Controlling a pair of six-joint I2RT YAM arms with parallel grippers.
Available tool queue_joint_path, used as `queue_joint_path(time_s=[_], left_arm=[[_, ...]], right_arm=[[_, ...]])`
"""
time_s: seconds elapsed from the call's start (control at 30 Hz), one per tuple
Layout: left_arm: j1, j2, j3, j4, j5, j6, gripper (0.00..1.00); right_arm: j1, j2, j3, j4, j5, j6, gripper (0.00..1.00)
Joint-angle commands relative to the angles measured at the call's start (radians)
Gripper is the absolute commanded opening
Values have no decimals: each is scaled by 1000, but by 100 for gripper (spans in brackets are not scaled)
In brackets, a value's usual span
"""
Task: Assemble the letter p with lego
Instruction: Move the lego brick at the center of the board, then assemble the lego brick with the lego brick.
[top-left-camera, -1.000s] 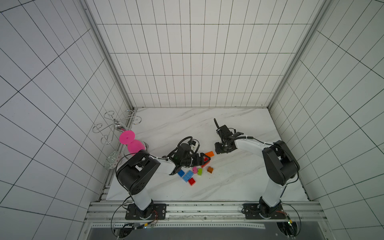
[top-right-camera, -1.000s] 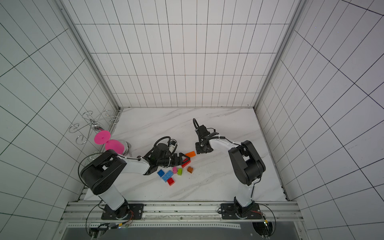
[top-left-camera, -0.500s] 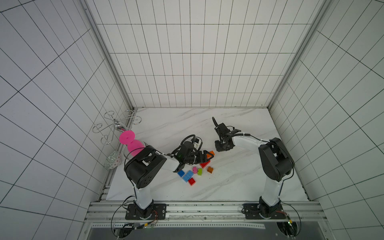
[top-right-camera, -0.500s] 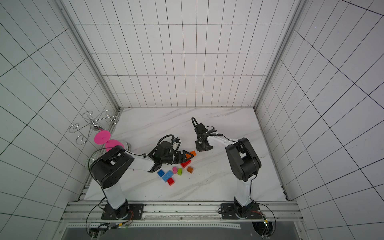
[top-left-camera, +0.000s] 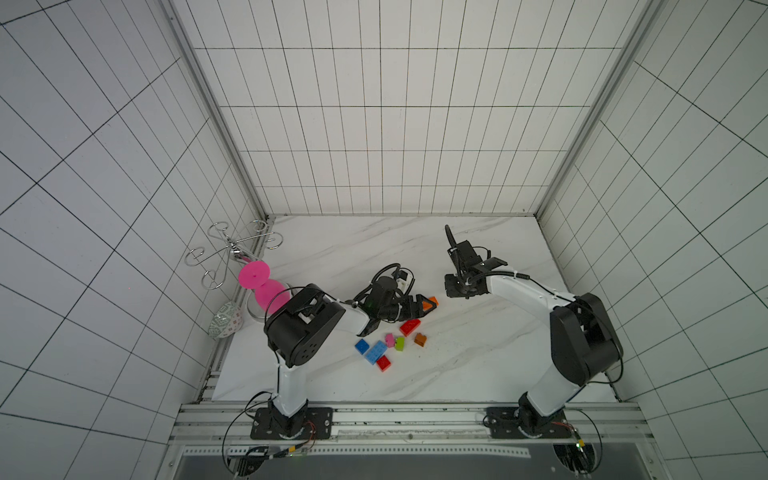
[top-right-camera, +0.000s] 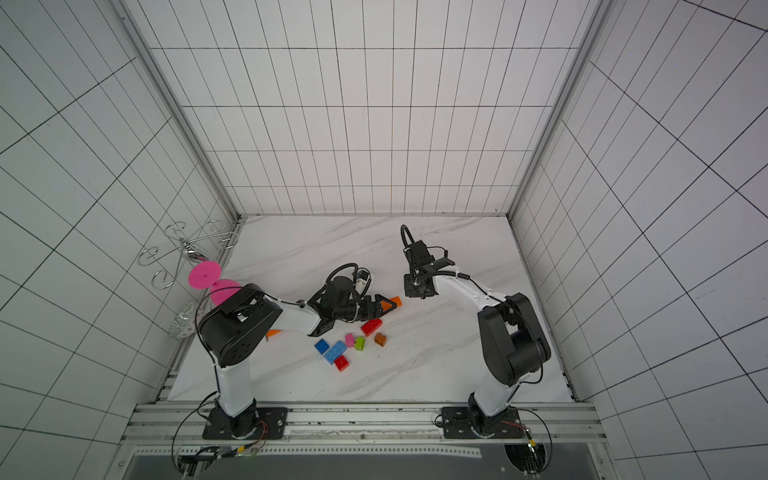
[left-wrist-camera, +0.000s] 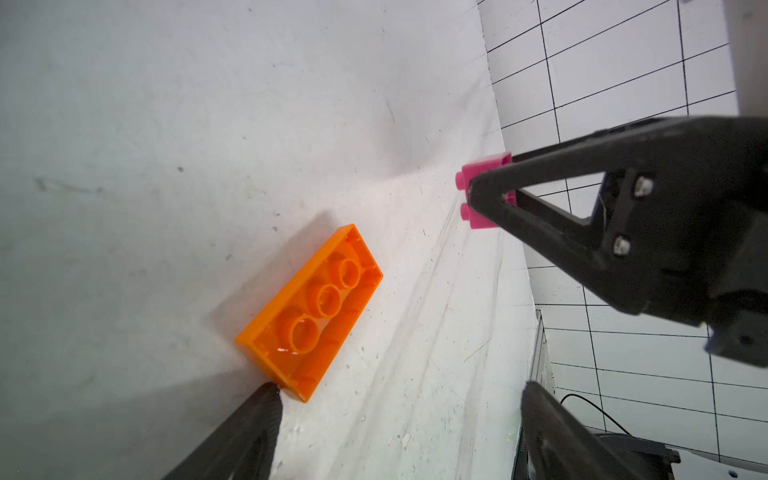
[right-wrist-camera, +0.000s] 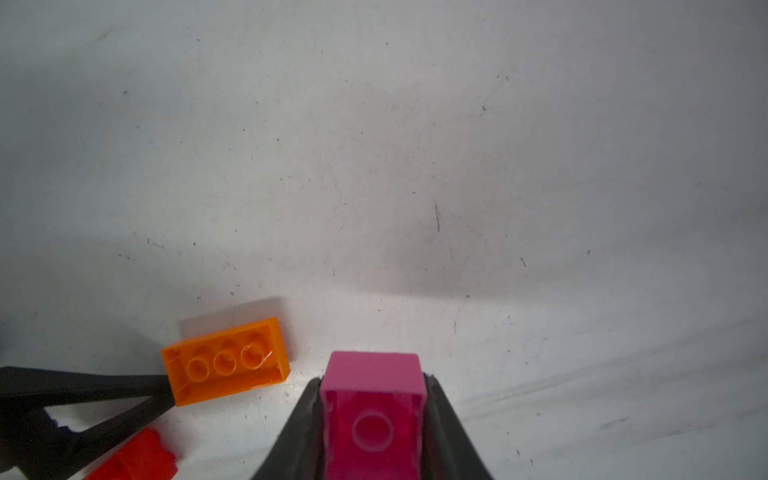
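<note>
— What of the left gripper (left-wrist-camera: 399, 388)?
— Jaws spread; one fingertip (left-wrist-camera: 266, 399) touches a corner of the orange brick (left-wrist-camera: 309, 313), lying studs-down on the tabletop (top-left-camera: 457, 365); a red brick (right-wrist-camera: 133, 457) lies beside it.
— And the right gripper (right-wrist-camera: 372, 382)?
— Its jaws pinch a pink brick (left-wrist-camera: 484, 166), near the orange one.

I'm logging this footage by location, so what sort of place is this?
Most likely a robotics lab test cell: white gridded wall panels box in a marble-patterned tabletop, the left arm and right arm are bolted to an aluminium rail at its front edge, and loose Lego bricks lie between them.
</note>
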Motion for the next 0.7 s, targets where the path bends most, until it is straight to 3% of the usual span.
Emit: queue_joint_path(time_s=[0.0, 0.3, 0.5, 0.67], left_arm=[[-14, 13, 48, -12, -3, 23, 87], [116, -194, -74, -95, -57, 92, 91], [188, -342, -139, -200, -101, 184, 95], [225, -469, -244, -188, -226, 246, 97]], right_arm=[[-12, -48, -37, -27, -18, 10, 24], [19, -45, -37, 4, -198, -23, 24], [112, 44, 55, -25, -196, -83, 24], [164, 121, 119, -48, -169, -130, 22]])
